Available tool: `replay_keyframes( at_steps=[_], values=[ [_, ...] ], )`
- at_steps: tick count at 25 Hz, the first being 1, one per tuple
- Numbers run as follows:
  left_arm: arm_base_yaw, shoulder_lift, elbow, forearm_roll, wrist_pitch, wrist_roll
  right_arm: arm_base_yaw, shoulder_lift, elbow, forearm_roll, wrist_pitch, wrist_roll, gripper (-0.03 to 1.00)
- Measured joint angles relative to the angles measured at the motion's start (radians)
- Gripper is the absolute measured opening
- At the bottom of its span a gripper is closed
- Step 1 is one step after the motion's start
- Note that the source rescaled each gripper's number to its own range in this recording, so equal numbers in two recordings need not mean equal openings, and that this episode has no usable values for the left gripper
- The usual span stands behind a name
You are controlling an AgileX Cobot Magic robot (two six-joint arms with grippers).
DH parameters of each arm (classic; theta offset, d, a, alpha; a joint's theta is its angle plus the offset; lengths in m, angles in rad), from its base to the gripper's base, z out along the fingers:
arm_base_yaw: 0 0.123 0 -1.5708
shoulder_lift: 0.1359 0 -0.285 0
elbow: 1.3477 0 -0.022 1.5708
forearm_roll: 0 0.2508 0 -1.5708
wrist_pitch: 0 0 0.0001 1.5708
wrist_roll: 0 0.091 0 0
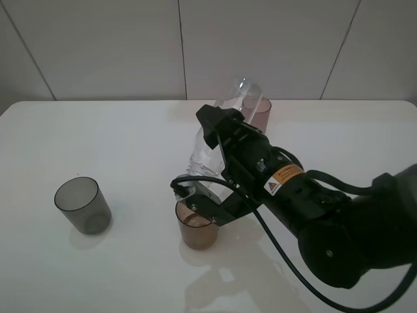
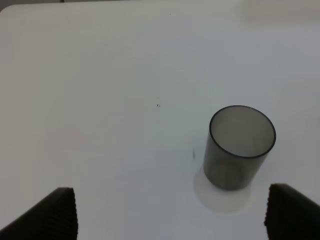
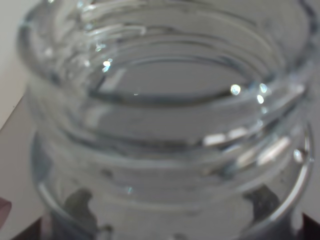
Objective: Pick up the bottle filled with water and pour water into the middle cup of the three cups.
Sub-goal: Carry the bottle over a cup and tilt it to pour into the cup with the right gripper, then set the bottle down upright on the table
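- Only the left wrist view shows me the left claw [image 2: 170, 202]. Its two dark fingertips [image 2: 62, 215] stand wide apart with nothing between them, hanging over the white table [image 2: 100, 100].
- That same view looks down into the grey cup [image 2: 239, 150]. It stands upright, and I see through to its bottom with nothing in it that I can make out.
- The high view gives the whole row. The grey cup [image 1: 83, 207] is on the left, the amber cup [image 1: 197, 233] is in the middle and nearest me, and the pink cup [image 1: 259, 116] is far and right of centre.
- In the high view the right claw [image 1: 212, 166] is clamped on the bottle [image 1: 203, 149]. The bottle is off the table and steeply tilted, its upper end showing in front of the pink cup.
- The bottle's lower end is just above the far left rim of the amber cup.
- The right wrist view is filled by the bottle [image 3: 160, 125]: its ribbed, threaded neck, clear and full of glints. I cannot tell from it how much water is inside.
- The amber cup looks darker near its bottom. I cannot tell whether that is water or only the tint.
- The right arm [image 1: 339, 228] carries a warning label [image 1: 281, 177], orange and yellow with a triangle. Its writing is too small to read.
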Motion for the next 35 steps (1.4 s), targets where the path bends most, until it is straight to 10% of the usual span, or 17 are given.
replay_keyframes(
  at_steps=[16,35],
  values=[
    [0.000,0.000,0.000,0.000,0.000,0.000,0.000,0.000,0.000,0.015,0.087,0.048,0.00],
    [0.000,0.000,0.000,0.000,0.000,0.000,-0.001,-0.184,0.002,0.141,0.486,0.569,0.00]
  ],
)
